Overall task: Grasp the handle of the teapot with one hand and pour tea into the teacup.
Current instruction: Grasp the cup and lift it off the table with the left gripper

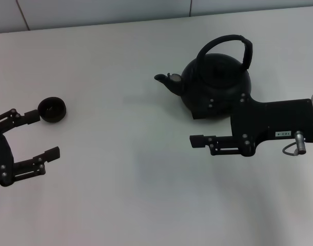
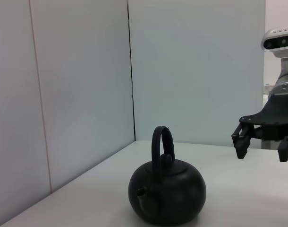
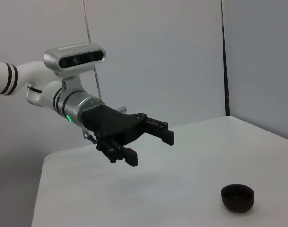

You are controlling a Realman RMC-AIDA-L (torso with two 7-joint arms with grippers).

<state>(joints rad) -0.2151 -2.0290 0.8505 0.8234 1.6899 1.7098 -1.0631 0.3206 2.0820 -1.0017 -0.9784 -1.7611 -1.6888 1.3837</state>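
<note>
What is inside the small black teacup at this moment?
The teacup shows only a dark interior; liquid cannot be judged. It stands upright by the left pincer, apart from the teapot.

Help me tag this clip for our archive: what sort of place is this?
Probably a robot test bench, not a home kitchen: a bare white table walled by plain grey panels, with only a teapot and a teacup set out between the left tool and the right tool.

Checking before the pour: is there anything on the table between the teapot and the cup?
Nothing visible. Bare table lies between the teapot and the cup. The open left gripper is beside the cup; the open right gripper is in front of the teapot.
</note>
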